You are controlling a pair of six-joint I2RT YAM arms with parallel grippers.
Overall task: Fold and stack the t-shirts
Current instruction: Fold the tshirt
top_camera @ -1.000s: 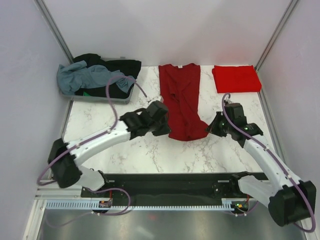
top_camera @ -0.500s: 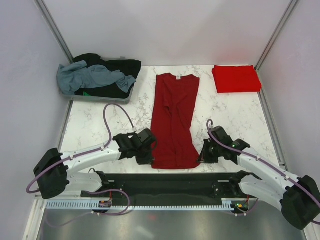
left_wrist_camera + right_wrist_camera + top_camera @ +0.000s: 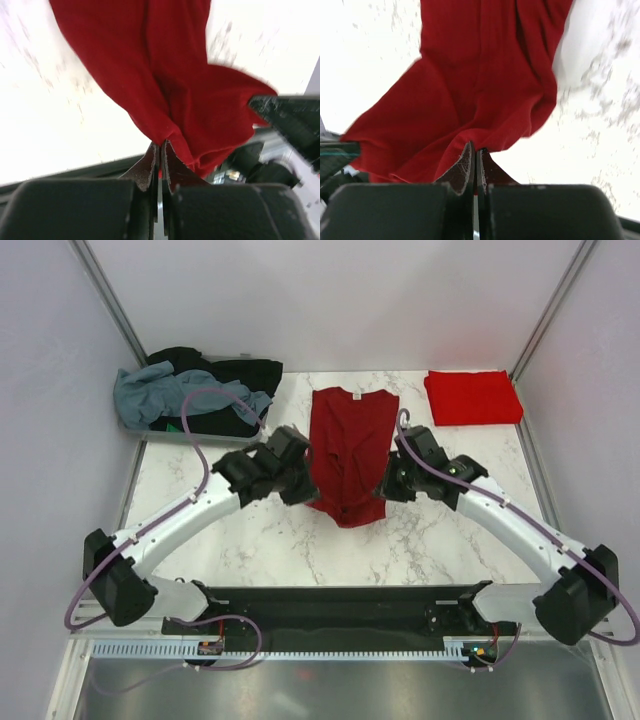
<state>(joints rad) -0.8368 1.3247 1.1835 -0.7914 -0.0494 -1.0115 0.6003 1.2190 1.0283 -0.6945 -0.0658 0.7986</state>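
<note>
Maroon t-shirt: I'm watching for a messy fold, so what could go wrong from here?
1. The left end effector and right end effector each pinch only a thin edge of the maroon t-shirt; it might slip free.
2. Its lower edge sags between them and the cloth is bunched, so the fold may land creased.

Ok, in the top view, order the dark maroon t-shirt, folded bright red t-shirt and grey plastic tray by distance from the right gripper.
1. Dark maroon t-shirt, centre, pinched by the right gripper.
2. Folded bright red t-shirt, far right.
3. Grey plastic tray, far left.
</note>
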